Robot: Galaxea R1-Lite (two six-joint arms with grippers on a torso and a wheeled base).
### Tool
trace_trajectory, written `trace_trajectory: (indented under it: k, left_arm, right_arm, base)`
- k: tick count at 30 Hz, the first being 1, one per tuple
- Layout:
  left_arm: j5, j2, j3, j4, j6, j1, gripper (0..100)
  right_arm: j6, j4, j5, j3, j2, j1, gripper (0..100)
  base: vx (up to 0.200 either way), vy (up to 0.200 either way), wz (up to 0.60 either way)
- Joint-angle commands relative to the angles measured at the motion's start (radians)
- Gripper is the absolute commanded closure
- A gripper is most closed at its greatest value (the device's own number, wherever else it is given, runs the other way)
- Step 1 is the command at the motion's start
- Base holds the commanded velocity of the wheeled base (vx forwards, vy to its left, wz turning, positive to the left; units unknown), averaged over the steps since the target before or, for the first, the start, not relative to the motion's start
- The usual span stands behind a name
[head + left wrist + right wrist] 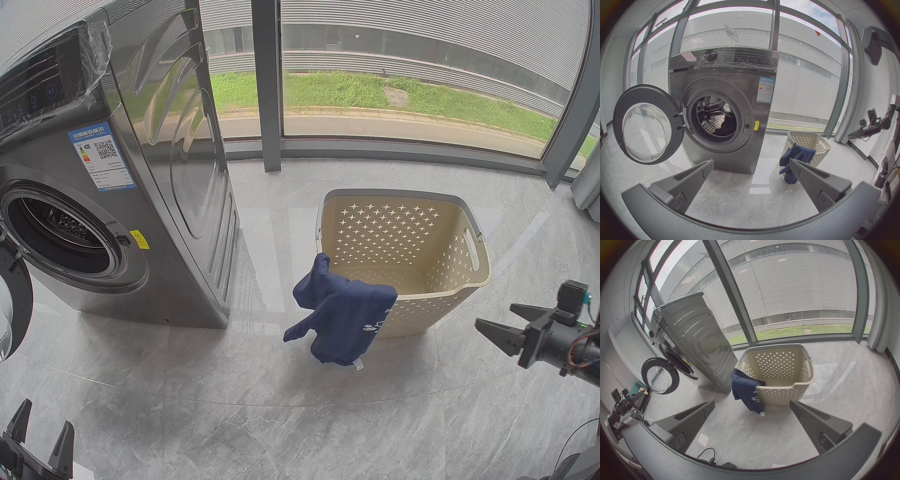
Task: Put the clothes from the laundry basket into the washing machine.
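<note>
The cream laundry basket [400, 195] is standing on the grey floor [219, 406] beside a big window. A navy blue garment [345, 312] is hanging over the basket's rim at the corner nearest the washing machine [175, 206]. Most of it is drooping down the outside of the basket wall, and I cannot tell whether its lower edge is touching the floor. The washing machine is standing to the left of the basket, near it but apart. Its round door [647, 125] is hanging wide open and its drum [714, 120] is showing. Something dark is lying inside the drum, too dim to make out. The left hand [42, 420] is hovering low, well apart from the basket and out in front of the machine, with its fingers spread open and holding nothing. The right hand [495, 314] is hanging on the far side of the basket from the machine, near the basket's wall and pointing toward it, likewise open and empty.
</note>
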Motion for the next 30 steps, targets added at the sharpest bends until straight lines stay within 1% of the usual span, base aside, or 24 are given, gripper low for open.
trace_trajectory:
  k: [1, 5, 8, 12, 17, 20, 21, 26, 30]
  left_arm:
    - [0.002, -0.016, 0.018, -0.003, 0.003, -0.001, 0]
    - [0.001, -0.016, 0.018, -0.002, 0.004, -0.001, 0]
    - [0.001, -0.016, 0.016, -0.003, 0.001, -0.001, 0]
    - [-0.001, -0.016, 0.016, 0.000, 0.001, -0.001, 0]
    - [-0.001, -0.016, 0.016, -0.002, -0.002, -0.001, 0]
    - [0.001, -0.016, 0.018, -0.003, 0.000, -0.001, 0]
    - [0.001, -0.016, 0.018, -0.003, 0.000, -0.001, 0]
    - [-0.001, -0.016, 0.016, -0.002, -0.011, -0.001, 0]
    - [-0.001, -0.016, 0.016, -0.002, -0.009, -0.001, 0]
  right_arm:
    - [0.039, -0.164, -0.065, -0.070, 0.337, 0.124, 0]
    - [0.040, -0.177, -0.084, -0.102, 0.395, 0.147, 0]
    - [0.059, -0.177, -0.100, -0.130, 0.427, 0.158, 0]
    - [0.074, -0.177, -0.110, -0.165, 0.464, 0.161, 0]
    - [0.077, -0.187, -0.123, -0.173, 0.515, 0.161, 0]
    - [0.082, -0.205, -0.123, -0.168, 0.532, 0.163, 0]
    - [0.082, -0.210, -0.123, -0.167, 0.547, 0.163, 0]
    - [0.085, -0.230, -0.123, -0.159, 0.622, 0.163, 0]
    - [0.085, -0.294, -0.125, -0.168, 0.694, 0.179, 0]
  base:
    - [0.000, 0.000, 0.00]
    - [0.000, 0.000, 0.00]
    - [0.000, 0.000, 0.00]
    - [0.000, 0.000, 0.00]
    - [0.000, 0.000, 0.00]
    - [0.200, 0.000, 0.00]
    - [0.000, 0.000, 0.00]
    - [0.000, 0.000, 0.00]
    - [0.000, 0.000, 0.00]
